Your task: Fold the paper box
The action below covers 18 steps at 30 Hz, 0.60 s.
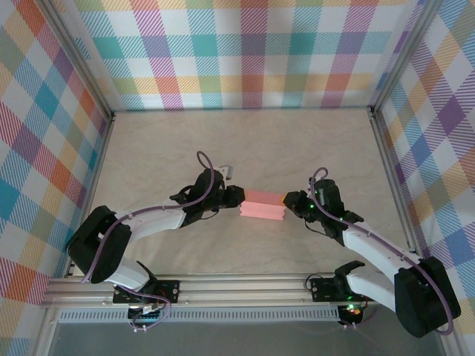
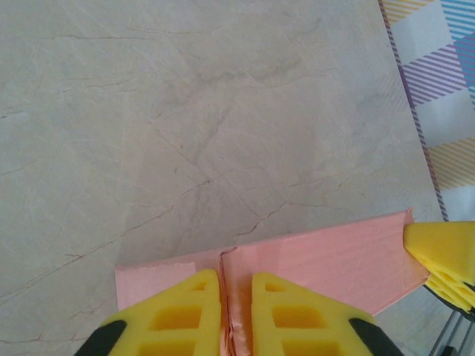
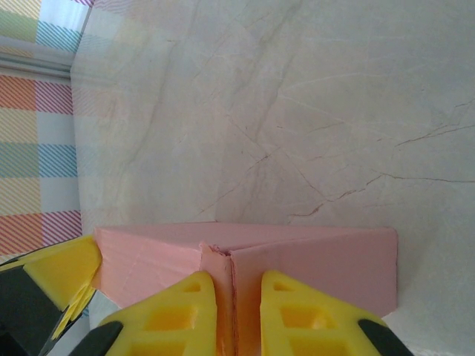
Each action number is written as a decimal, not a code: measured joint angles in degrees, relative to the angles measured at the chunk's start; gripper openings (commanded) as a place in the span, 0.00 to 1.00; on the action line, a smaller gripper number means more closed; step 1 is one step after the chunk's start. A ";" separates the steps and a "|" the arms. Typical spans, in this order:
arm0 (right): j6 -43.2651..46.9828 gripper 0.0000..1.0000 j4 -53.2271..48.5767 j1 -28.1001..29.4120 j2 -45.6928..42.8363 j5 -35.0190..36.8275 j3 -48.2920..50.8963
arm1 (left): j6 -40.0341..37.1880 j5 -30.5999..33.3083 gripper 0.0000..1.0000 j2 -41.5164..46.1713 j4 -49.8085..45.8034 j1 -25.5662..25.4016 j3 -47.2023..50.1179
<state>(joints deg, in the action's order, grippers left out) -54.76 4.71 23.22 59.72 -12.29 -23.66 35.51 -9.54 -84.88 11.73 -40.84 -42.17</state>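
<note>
The salmon-pink paper box is held up mid-table above the pale marbled tabletop, well apart from the plaid walls. The left gripper pinches a thin upright fold at its left end. The right gripper pinches the opposite end likewise, with card between nearly closed yellow fingers.

Looks like a robotics lab test cell: pale marble-patterned worktop boxed in by pastel plaid panel walls, silver aluminium framing, white-and-black robot arms bolted on.
</note>
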 measured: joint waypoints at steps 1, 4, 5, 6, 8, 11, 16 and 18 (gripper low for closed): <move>0.13 0.18 -0.02 0.00 0.00 0.00 -0.02 | 0.11 0.11 0.47 0.07 -0.68 0.00 0.17; 0.42 0.19 -0.04 0.00 0.00 -0.02 -0.02 | 0.68 0.63 0.50 1.05 -1.68 0.00 1.07; 0.63 0.19 -0.04 0.04 0.02 -0.09 -0.02 | 0.72 0.79 0.50 1.53 -2.12 0.00 1.33; 0.81 0.19 -0.04 0.04 0.04 -0.22 -0.02 | 0.72 0.98 0.50 1.95 -2.34 0.00 1.57; 1.03 0.19 0.22 0.07 0.31 -0.44 -0.02 | 0.74 1.09 0.49 3.04 -2.69 0.00 2.34; 1.27 0.18 0.92 0.13 0.96 -0.87 -0.04 | 1.29 0.57 0.38 4.26 -1.55 0.00 3.89; 1.51 0.19 1.51 0.20 1.38 -0.98 -0.11 | 1.20 -0.72 0.35 3.89 2.03 0.02 5.16; 1.66 0.22 1.49 0.20 1.62 -0.90 -0.33 | 1.18 -1.01 0.37 3.30 3.10 0.11 5.16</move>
<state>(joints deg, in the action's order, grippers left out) -53.10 6.20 23.42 61.34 -13.19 -23.99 36.69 -10.55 -81.58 14.83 -40.73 -37.01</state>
